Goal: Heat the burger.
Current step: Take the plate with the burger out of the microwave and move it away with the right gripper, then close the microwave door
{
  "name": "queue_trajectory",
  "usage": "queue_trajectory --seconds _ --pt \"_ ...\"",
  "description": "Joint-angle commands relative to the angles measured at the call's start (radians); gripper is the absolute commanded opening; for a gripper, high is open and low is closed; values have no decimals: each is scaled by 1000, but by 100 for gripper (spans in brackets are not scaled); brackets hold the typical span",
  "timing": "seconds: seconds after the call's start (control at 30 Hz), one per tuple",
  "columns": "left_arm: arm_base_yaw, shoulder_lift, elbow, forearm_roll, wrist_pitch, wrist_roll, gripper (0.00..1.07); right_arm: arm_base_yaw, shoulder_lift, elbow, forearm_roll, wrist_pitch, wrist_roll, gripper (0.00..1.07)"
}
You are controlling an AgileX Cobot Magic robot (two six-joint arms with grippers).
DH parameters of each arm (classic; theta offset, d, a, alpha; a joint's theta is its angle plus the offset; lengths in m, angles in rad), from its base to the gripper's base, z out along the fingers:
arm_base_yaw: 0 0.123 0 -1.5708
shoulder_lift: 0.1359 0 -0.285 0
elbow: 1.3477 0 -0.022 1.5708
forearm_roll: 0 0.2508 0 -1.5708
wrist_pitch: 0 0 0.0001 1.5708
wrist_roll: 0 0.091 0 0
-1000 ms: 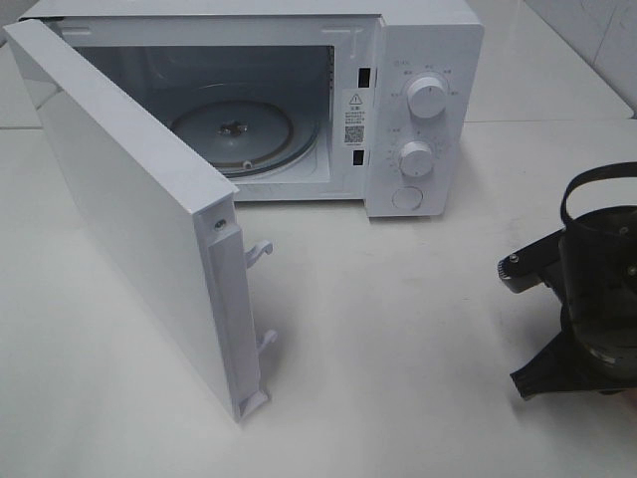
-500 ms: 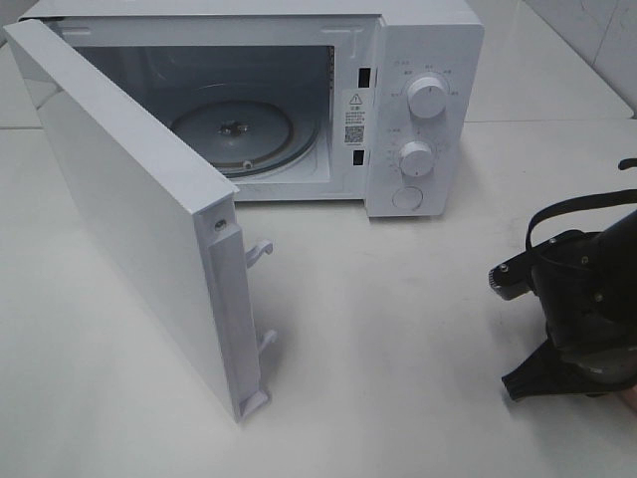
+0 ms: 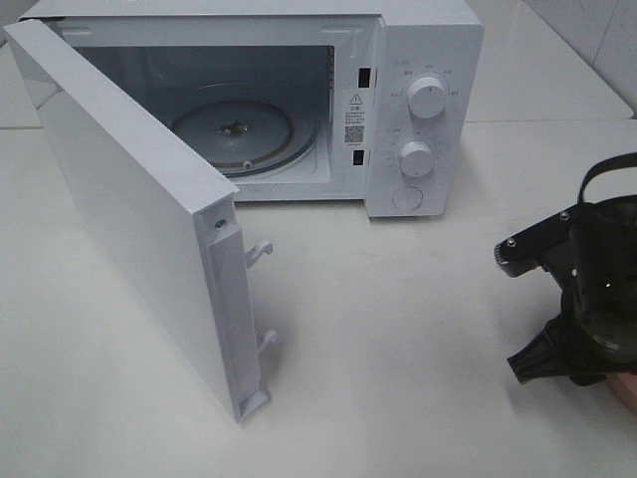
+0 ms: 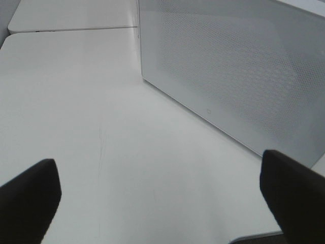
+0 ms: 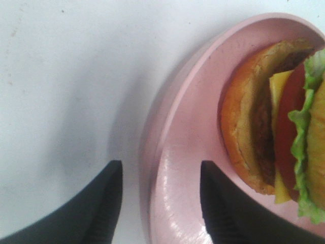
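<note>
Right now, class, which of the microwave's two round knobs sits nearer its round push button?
The lower knob: it sits directly above the round push button, while the upper knob is farther up the panel.

My right gripper [image 3: 587, 329], at the right edge of the overhead frame, has shifted: half a second ago it had slid left and sat lower, and now it is back further right and slightly higher, its cable loop showing again near the right edge. A sliver of the pink plate [image 3: 627, 390] now peeks out beneath it at the lower right corner, more than before.
</note>
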Motion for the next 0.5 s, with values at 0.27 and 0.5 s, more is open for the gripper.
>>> queue_trajectory --seconds 0.27,0.5 --pt "3 -6 4 -2 -3 -3 101 1 -264 -7 326 -21 -471 52" --pt "3 -6 4 -2 -3 -3 101 1 -448 -36 581 -45 -839 68"
